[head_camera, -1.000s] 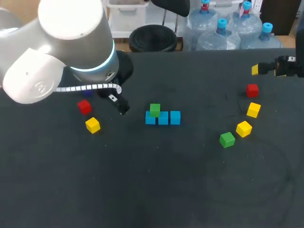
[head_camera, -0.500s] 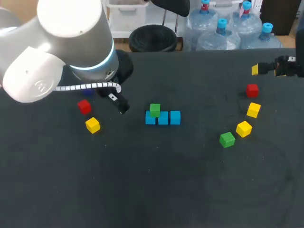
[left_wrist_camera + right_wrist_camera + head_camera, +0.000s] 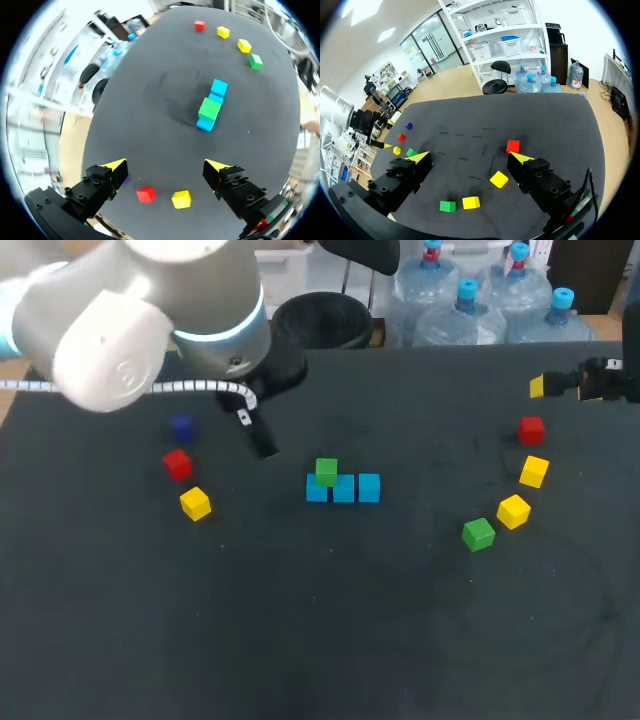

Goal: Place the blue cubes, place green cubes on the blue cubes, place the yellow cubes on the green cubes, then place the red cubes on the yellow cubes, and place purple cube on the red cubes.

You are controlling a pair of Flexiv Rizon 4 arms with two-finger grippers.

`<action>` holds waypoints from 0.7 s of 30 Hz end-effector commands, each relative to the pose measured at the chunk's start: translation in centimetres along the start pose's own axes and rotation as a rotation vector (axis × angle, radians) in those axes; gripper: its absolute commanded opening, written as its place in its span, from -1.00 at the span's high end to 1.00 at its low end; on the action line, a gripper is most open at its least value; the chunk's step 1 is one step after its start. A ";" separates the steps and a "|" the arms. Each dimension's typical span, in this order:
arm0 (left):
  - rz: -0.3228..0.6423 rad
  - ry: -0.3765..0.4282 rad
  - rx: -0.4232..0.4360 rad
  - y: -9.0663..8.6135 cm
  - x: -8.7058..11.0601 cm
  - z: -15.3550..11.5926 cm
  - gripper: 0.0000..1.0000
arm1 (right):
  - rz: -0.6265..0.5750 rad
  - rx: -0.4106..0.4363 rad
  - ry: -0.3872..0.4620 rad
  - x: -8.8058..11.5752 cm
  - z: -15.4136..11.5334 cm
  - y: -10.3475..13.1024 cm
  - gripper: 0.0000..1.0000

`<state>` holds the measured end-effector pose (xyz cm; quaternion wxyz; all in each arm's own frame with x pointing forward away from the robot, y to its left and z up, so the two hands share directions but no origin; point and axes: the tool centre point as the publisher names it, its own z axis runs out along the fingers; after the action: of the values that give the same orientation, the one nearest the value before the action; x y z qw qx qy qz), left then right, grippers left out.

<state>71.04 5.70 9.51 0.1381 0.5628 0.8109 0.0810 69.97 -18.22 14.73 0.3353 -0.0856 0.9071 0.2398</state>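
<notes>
The three blue cubes [image 3: 343,488] are sitting tight together in a row at the middle of the table [image 3: 330,640], serving as the base layer. One green cube [image 3: 326,471] is already resting on the row's left end, so I'd judge the green layer is only begun.

The loose green cube [image 3: 478,533] is lying well off to the right, just beside a near yellow cube [image 3: 513,511]. A far yellow cube [image 3: 534,471] and a right red cube [image 3: 531,429] are trailing back from it toward the table's right edge.

The left gripper [image 3: 166,167] is hanging over the table's left part with its fingers spread wide and nothing between them. Under it, the left red cube [image 3: 145,194] and left yellow cube [image 3: 181,199] are lying near each other, with the purple cube [image 3: 181,426] a little further back.

The right gripper [image 3: 469,157] is likewise gaping open and empty, waiting by the far right edge. That seems to put it in easy reach of the loose green cube.

Bare cloth is lying between the row and either cluster, and the whole front of the table is giving room to swing. The tight spot will be lowering beside the stacked green cube without nudging it.
</notes>
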 end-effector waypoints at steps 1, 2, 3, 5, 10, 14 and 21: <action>0.235 0.060 0.109 1.0 -3.1 1.1 -1.00 | 0.000 0.002 0.000 0.0 -0.1 0.0 -1.00; 0.275 0.062 0.128 0.9 -3.8 1.2 -1.00 | 0.000 0.002 0.000 0.0 -0.1 0.0 -1.00; 0.314 0.079 0.131 0.7 -4.5 1.4 -1.00 | 0.000 0.002 0.000 0.0 -0.1 0.0 -1.00; 0.380 0.067 0.154 0.2 -5.8 1.5 -1.00 | 0.000 0.002 0.000 0.0 -0.1 0.0 -1.00; 0.477 0.056 0.201 -0.4 -7.4 2.0 -1.00 | 0.000 0.002 0.000 0.0 -0.1 0.0 -1.00; 0.520 0.053 0.244 -0.7 -7.5 2.6 -1.00 | 0.000 0.002 0.000 0.0 -0.1 0.0 -1.00; 0.490 0.070 0.318 -1.1 -7.9 4.1 -1.00 | 0.000 0.002 0.000 0.0 -0.1 0.0 -1.00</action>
<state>73.01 -1.69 6.79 0.0379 0.7539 0.6549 0.0343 69.97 -18.23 14.73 0.3353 -0.0856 0.9071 0.2398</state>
